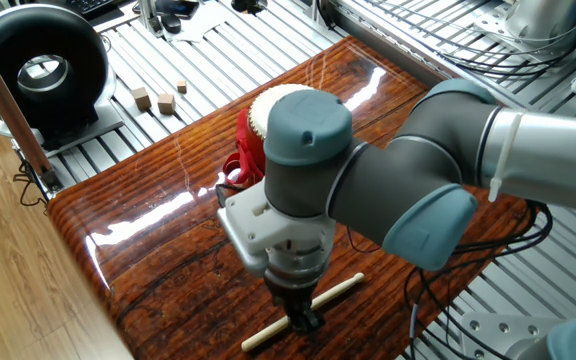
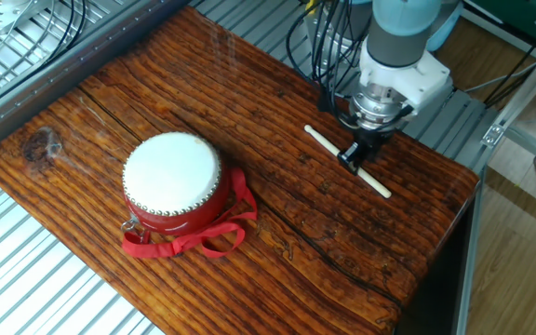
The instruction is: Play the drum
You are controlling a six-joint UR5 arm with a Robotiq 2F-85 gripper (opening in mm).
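Lying flat near one short edge of the desk [image 2: 249, 121], a pale drumstick [image 2: 347, 161] is straddled by the claw [image 2: 355, 154], lowered over its middle. Claw closure on the stick cannot be told. The drum [image 2: 172, 181] sits upright well apart, toward the opposite end, ribbon straps spread beside it.

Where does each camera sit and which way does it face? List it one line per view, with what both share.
One fixed view: high beside the arm, looking down past its grey links at the pincer over the drumstick; the drum is half hidden behind the arm.
The other fixed view: high on the opposite side, looking across the wooden table toward the arm; only wrist and pincer show.
Shared: drum, drumstick, pincer, table.
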